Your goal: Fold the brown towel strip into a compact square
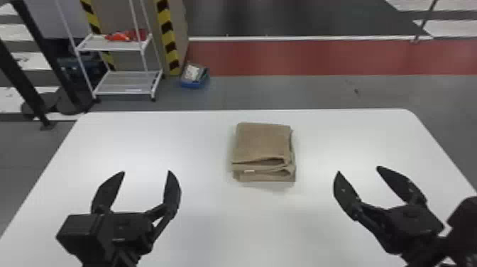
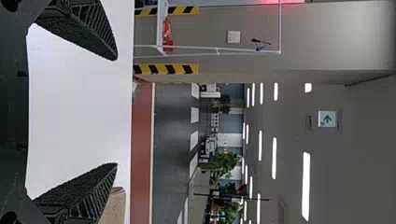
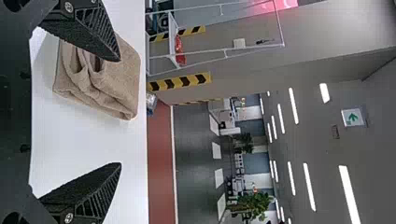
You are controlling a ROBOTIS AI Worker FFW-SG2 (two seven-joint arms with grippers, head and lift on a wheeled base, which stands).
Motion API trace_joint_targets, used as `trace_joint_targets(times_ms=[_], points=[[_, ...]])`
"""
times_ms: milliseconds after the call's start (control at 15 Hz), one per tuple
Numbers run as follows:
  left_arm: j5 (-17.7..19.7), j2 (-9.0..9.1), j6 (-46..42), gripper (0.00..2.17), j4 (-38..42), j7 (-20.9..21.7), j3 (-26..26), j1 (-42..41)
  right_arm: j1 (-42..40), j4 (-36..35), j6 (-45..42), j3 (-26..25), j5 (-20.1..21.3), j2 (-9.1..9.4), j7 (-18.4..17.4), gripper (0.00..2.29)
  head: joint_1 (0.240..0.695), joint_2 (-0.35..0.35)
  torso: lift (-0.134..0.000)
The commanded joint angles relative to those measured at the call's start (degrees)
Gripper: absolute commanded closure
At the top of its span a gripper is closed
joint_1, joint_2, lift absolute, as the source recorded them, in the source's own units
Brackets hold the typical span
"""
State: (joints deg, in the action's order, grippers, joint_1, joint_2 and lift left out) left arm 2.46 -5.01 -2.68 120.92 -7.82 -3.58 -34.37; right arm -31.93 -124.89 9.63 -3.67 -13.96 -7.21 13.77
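Towel (image 1: 262, 142), brown, one piece: the landmark for all entries below. Folded in several stacked layers to a compact, roughly square block, lying flat on the bench (image 1: 142, 142). Layer ends face the robot, two dark gaps showing between them; right side slightly uneven, lower layers peeking out. Right wrist view gives the same loose, curling folds, seen partly behind one black finger.

Label (image 1: 249, 171), small, white: on the towel's near face, left of its middle.

Bench, white, rounded far corners: beneath the towel, extending to every side of it.

Left end effector (image 1: 146, 172), black, two-fingered: left of the towel and nearer the robot, clear of it. Fingers spread wide, bench surface visible between them.

Right end effector (image 1: 359, 169), black, matching: right of the towel and nearer the robot, likewise apart from it. Fingers spread wide.

Rack (image 1: 127, 83), white, two shelves visible in the head view: on the floor beyond the towel, to its left. Red items (image 1: 124, 35) on the upper of these.

Striped post (image 1: 166, 35), yellow and black: beyond the towel, to its left.

Blue bin (image 1: 193, 83), with contents: on the floor beyond the towel, to its left.

Red floor band (image 1: 301, 56): well beyond the towel, running rightward past it.
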Motion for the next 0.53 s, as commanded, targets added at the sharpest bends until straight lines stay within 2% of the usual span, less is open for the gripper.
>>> trace_joint_targets(times_ms=[0, 467], points=[[0.0, 0.00, 0.0, 0.07, -0.1, 0.0, -0.2, 0.0, -0.1, 0.0, 0.0, 0.1, 0.0, 0.00, 0.0, 0.09, 0.695, 0.028, -0.108], [0.0, 0.00, 0.0, 0.07, -0.2, 0.0, -0.2, 0.0, -0.1, 0.0, -0.2, -0.1, 0.0, 0.09, 0.0, 0.09, 0.695, 0.025, -0.108]])
